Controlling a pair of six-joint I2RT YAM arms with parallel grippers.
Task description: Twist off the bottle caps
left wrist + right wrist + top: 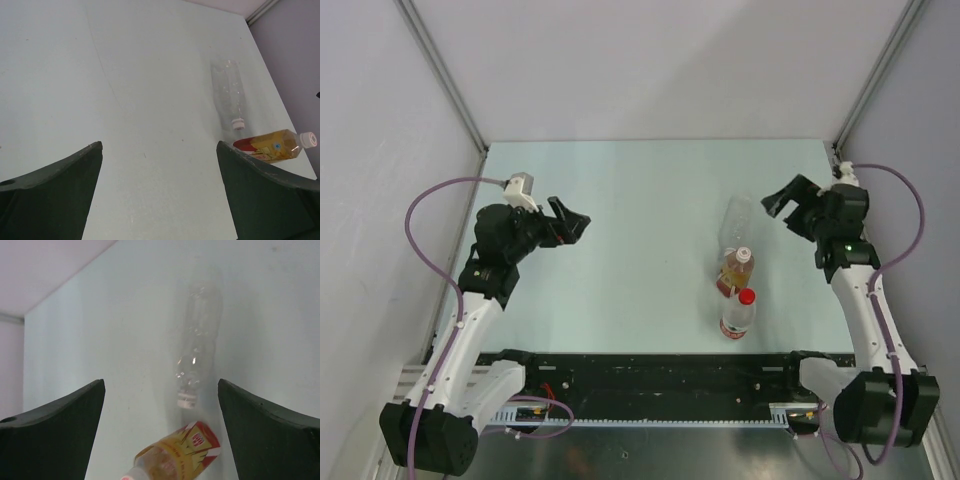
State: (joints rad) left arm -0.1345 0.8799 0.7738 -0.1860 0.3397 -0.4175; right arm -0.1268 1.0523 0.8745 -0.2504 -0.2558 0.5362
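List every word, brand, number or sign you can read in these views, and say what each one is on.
No text can be read in any view.
Amber bottle: the yellow-and-red label carries printing, but it is too blurred to read.
Red-capped bottle: the red-and-white label is too small to read.
Clear bottle: no label or print is visible.

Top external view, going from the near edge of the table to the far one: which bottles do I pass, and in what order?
red-capped bottle → amber bottle → clear bottle
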